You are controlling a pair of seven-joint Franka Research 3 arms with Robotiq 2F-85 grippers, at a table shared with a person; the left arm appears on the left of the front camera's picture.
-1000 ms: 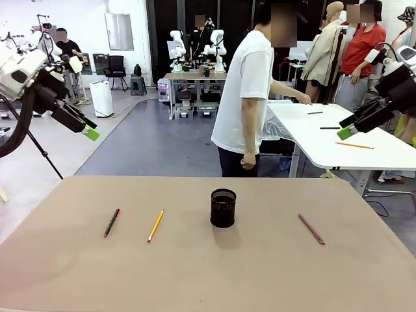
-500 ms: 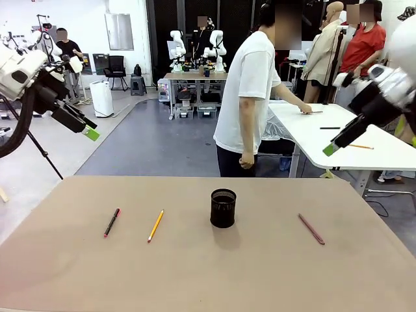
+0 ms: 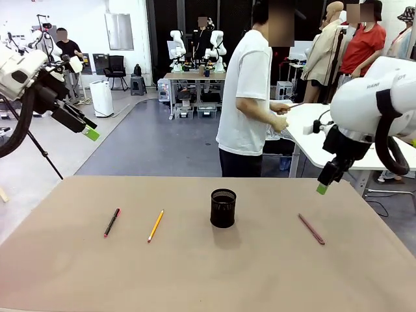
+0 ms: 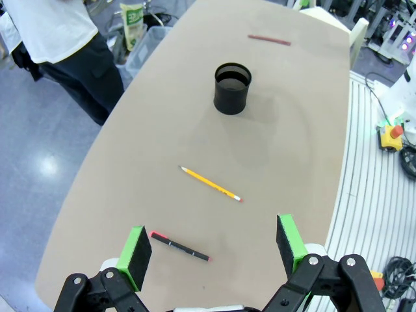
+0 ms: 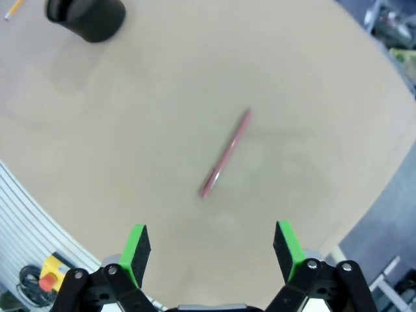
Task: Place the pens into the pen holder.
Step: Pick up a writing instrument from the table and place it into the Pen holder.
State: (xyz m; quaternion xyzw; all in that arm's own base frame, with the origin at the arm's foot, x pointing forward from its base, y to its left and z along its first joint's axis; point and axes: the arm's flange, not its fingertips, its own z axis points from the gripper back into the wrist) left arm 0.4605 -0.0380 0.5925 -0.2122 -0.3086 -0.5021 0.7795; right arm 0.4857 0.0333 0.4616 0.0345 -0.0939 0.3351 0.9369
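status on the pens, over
Left tool open, high; right tool open, facing slim maroon pen. Red-and-black pen, yellow pencil flat on table, none in black wire-mesh cup. Nothing blocking.

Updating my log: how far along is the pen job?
Done: nothing; no pen stands in the holder. In hand: nothing held, but the open right gripper hovers over the maroon pen. To do: that pen, the red pen and the pencil all lie on the table; the open left gripper hangs off to the side.
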